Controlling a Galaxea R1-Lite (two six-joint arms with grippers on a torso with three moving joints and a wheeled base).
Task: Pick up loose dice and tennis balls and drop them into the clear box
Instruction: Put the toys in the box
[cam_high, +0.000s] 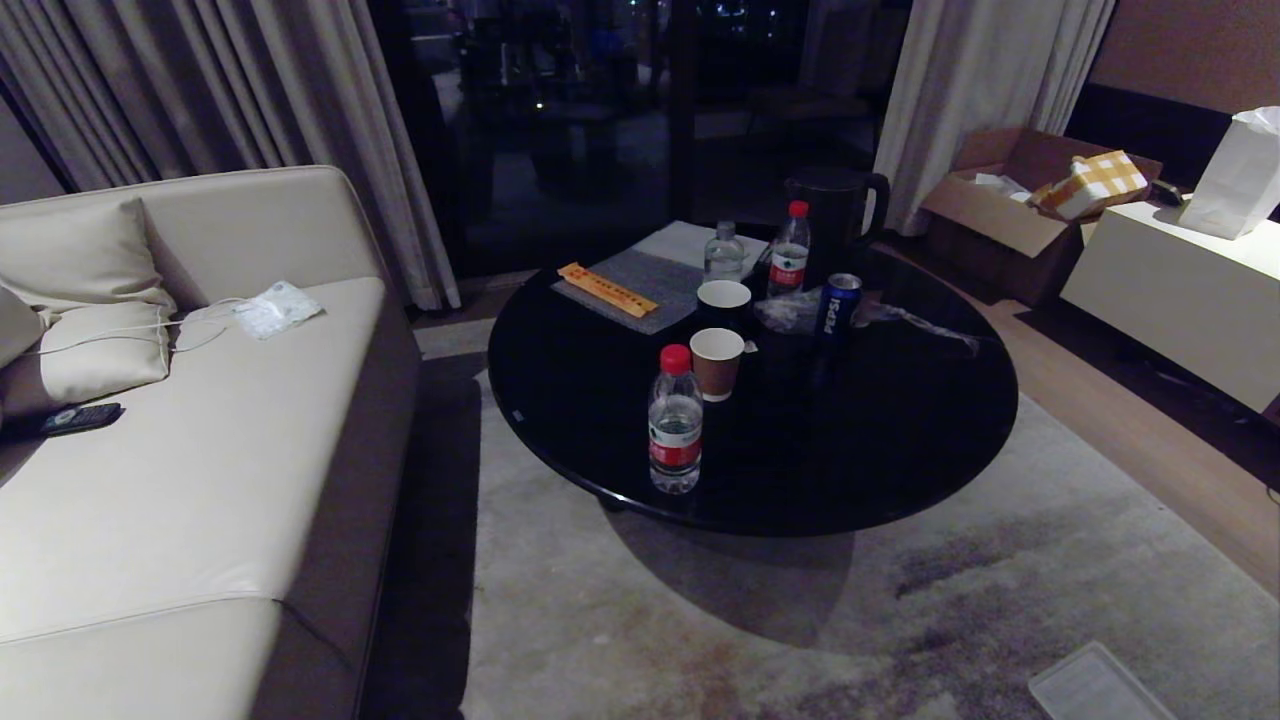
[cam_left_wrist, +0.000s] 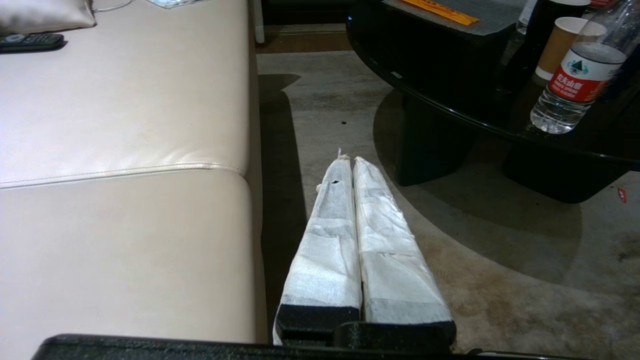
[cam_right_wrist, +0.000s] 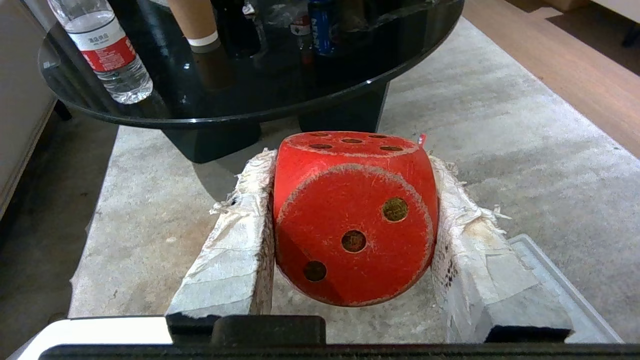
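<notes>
My right gripper is shut on a red die with dark pips, held between its white-wrapped fingers above the grey carpet, near the black table. Under the right finger lies a translucent clear plastic piece with rounded corners. It also shows at the carpet's near right corner. I cannot tell whether it is the clear box or a lid. My left gripper is shut and empty, hanging over the strip of floor between sofa and table. No tennis balls are in view. Neither arm shows in the head view.
A round black glass table carries a water bottle, paper cups, a Pepsi can and a kettle. A cream sofa runs along the left. An open cardboard box and a white cabinet stand at the right.
</notes>
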